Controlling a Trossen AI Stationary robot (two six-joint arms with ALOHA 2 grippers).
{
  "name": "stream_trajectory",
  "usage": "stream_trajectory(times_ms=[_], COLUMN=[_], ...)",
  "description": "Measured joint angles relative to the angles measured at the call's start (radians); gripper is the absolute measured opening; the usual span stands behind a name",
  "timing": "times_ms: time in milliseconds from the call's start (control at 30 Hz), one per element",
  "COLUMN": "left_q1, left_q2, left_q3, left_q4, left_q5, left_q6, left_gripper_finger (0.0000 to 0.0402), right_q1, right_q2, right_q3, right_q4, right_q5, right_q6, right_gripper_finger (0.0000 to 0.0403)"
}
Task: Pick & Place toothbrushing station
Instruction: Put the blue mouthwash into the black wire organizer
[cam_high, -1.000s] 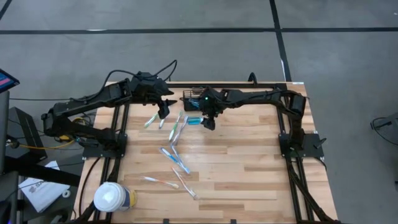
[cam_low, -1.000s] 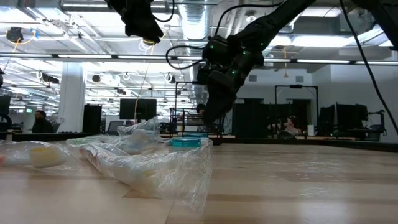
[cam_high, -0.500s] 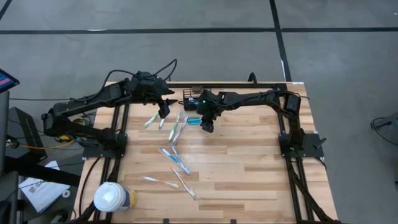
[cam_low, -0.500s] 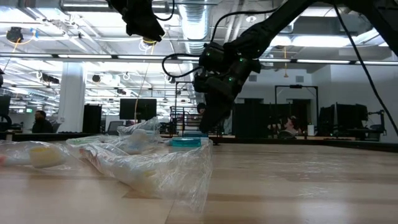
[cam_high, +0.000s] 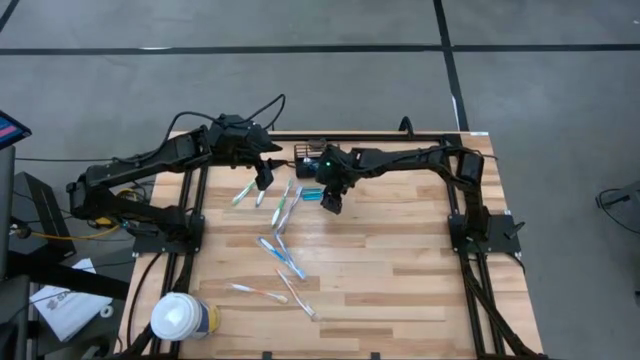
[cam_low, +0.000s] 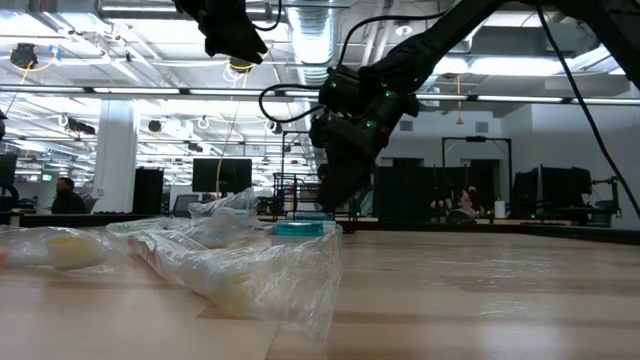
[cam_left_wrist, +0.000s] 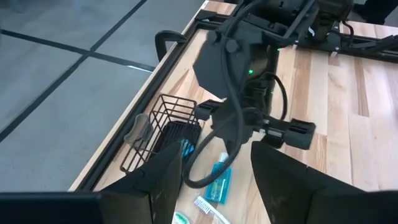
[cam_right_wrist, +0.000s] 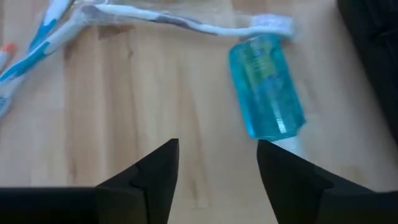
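The toothbrushing station, a small black wire basket (cam_high: 305, 158) (cam_left_wrist: 163, 127), stands on its base at the table's far edge. A teal mouthwash bottle (cam_high: 312, 194) (cam_right_wrist: 266, 93) lies flat on the wood just in front of it. A wrapped toothbrush (cam_right_wrist: 186, 22) lies past the bottle's far end. My right gripper (cam_high: 333, 205) (cam_right_wrist: 217, 144) hangs open, slanting down over bare wood right beside the bottle, with nothing between its fingers. My left gripper (cam_high: 262, 182) (cam_left_wrist: 216, 149) waits open and empty, higher up, left of the basket.
Several wrapped toothbrushes lie scattered over the table's left half (cam_high: 285, 205) (cam_high: 282, 257) (cam_high: 257, 291). A white-lidded cup (cam_high: 183, 318) stands at the near left corner. Crinkled clear wrapping (cam_low: 240, 265) fills the low view's foreground. Bare wood lies to the right (cam_high: 400, 260).
My right gripper has edged a little toward the table's left and down, nearer the teal bottle. The bottle, the basket and the toothbrushes lie where they were.
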Motion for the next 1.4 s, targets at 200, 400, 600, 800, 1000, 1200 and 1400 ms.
stream_trajectory(times_ms=[200, 400, 600, 800, 1000, 1200, 1400], left_q1=[0.000, 0.000, 0.000, 0.000, 0.000, 0.000, 0.000], left_q2=[0.000, 0.000, 0.000, 0.000, 0.000, 0.000, 0.000], left_q3=[0.000, 0.000, 0.000, 0.000, 0.000, 0.000, 0.000], left_q4=[0.013, 0.019, 0.027, 0.035, 0.038, 0.043, 0.045], left_q5=[0.000, 0.000, 0.000, 0.011, 0.017, 0.017, 0.017], left_q6=[0.000, 0.000, -0.004, -0.023, -0.023, -0.023, -0.022], left_gripper_finger=[0.0186, 0.0186, 0.0186, 0.0186, 0.0186, 0.0186, 0.0186], right_q1=[0.031, 0.017, 0.002, 0.004, 0.006, -0.003, -0.004], right_q2=[-0.005, -0.005, -0.005, -0.006, -0.006, -0.006, -0.006], right_q3=[0.000, 0.000, 0.001, 0.030, 0.034, 0.034, 0.035], right_q4=[0.000, 0.051, 0.106, 0.099, 0.102, 0.103, 0.106], right_q5=[0.001, 0.017, 0.032, 0.033, 0.033, 0.046, 0.081], right_q6=[0.007, 0.049, 0.134, 0.142, 0.142, 0.150, 0.150], right_gripper_finger=[0.0204, 0.0213, 0.0177, 0.0082, 0.0006, 0.0003, 0.0001])
